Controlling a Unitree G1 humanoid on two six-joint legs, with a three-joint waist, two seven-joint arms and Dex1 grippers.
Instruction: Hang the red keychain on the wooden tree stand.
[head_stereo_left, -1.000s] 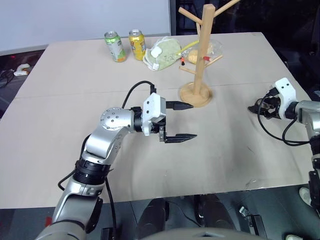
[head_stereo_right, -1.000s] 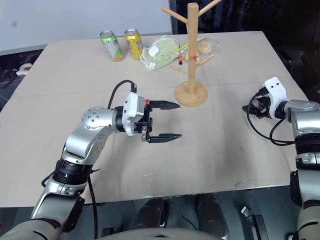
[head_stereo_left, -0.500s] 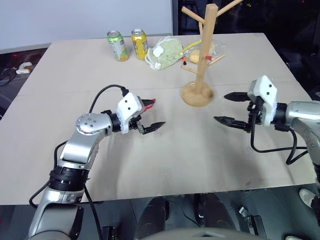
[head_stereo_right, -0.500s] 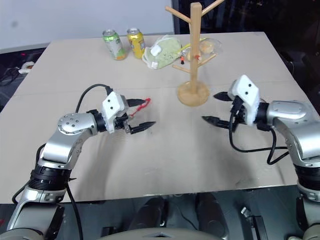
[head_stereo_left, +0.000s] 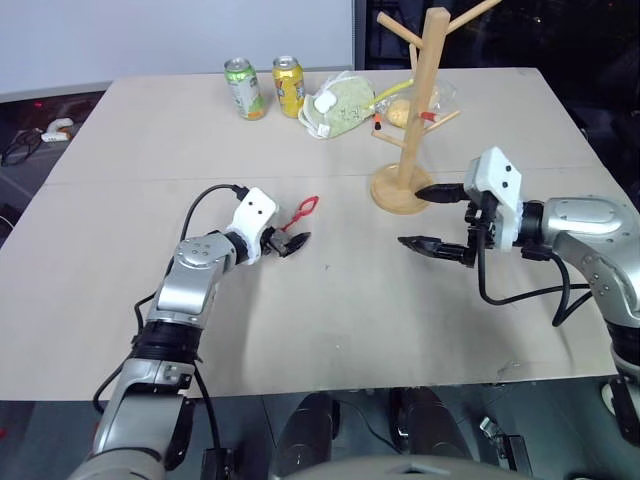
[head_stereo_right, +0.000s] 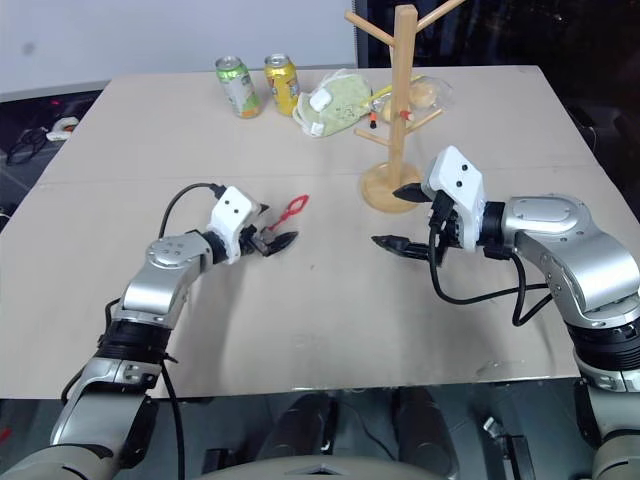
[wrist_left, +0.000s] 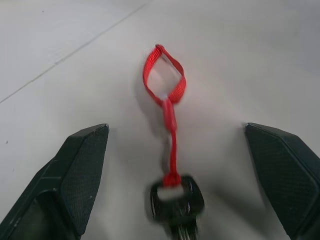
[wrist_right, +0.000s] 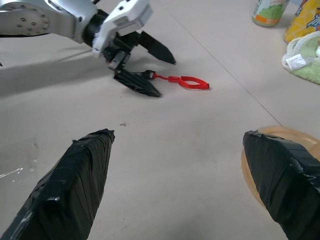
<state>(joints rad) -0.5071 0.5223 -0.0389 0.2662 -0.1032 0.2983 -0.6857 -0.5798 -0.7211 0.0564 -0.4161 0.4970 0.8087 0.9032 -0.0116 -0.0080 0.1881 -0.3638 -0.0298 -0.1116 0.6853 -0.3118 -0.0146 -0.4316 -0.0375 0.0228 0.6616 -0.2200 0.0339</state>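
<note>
The red keychain (head_stereo_left: 306, 206) lies flat on the table, its loop pointing toward the wooden tree stand (head_stereo_left: 428, 92). Its dark key end (wrist_left: 175, 201) sits between the fingers of my left gripper (wrist_left: 175, 127), which is open and low over the table, straddling the strap without gripping it. The right wrist view also shows the red keychain (wrist_right: 183, 80) with my left gripper (wrist_right: 167, 78) around its near end. My right gripper (head_stereo_left: 410, 217) hovers open and empty just in front of the stand's round base (head_stereo_left: 398, 192).
At the far edge of the table stand two drink cans (head_stereo_left: 245, 88) (head_stereo_left: 289, 85), with a pale green pouch (head_stereo_left: 340, 104) and a clear bag (head_stereo_left: 405, 105) beside them. One peg of the stand has a small red thing near it. The table's front edge (head_stereo_left: 330, 385) is near.
My left gripper has swung away from the stand's base, leftward and down, and now straddles the keychain. My right gripper came in from the table's right edge toward the stand base.
</note>
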